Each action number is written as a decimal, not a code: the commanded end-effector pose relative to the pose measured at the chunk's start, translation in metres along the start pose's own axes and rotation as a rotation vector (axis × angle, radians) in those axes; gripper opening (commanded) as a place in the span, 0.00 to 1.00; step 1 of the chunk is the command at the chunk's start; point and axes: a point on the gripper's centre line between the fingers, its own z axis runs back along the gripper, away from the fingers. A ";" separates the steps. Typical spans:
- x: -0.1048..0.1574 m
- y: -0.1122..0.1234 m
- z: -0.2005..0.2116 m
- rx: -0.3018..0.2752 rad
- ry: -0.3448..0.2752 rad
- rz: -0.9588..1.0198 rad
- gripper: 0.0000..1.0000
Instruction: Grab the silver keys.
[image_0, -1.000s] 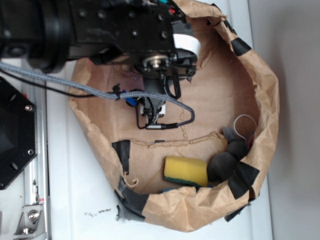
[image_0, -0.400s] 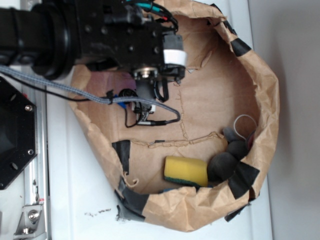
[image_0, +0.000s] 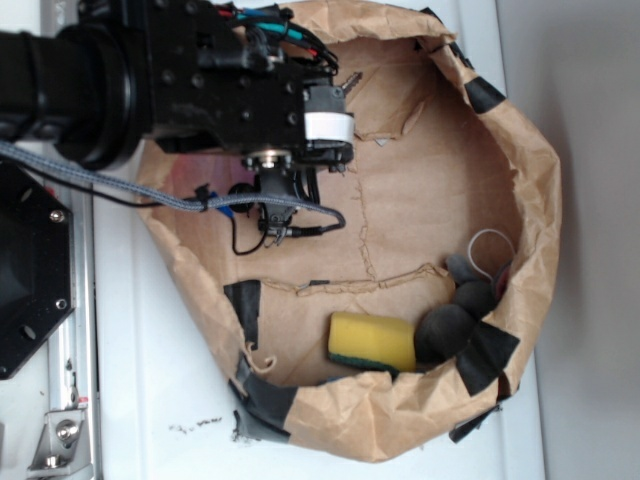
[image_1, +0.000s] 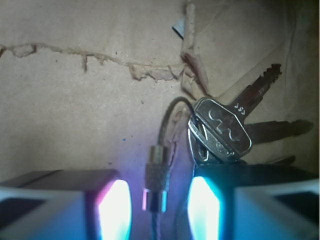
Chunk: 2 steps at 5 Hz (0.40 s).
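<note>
Step in hand: the final approach, by my judgement; the black robot gripper (image_1: 159, 212) hangs low over the brown paper floor of the crumpled paper tub (image_0: 520, 180), lined up for the pinch.
Tool state: the two glowing finger pads (image_1: 114, 207) stand apart in the wrist view and hold nothing; only the knurled barrel clasp of the thin wire ring (image_1: 156, 177) sits in the gap.
Task thing: the bunch of flat silver and grey-brown metal keys (image_1: 225, 130) lies right of centre in the wrist view, heads just above and touching the edge of the right pad, blades fanning to the upper right.
Exterior view: the keys are mostly hidden under the arm at the upper left.
Next move: probably closing on the ring itself.
Keys counted: three blades show clearly; a fourth is uncertain.
Others: one yellow and green sponge (image_0: 372, 342), lower centre; one thin white loop (image_0: 490, 250) at right; about three dark round lumps (image_0: 455, 315).
</note>
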 end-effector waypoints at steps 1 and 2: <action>-0.014 0.006 -0.009 0.021 -0.019 0.062 0.00; -0.017 0.006 -0.007 0.020 -0.026 0.058 0.00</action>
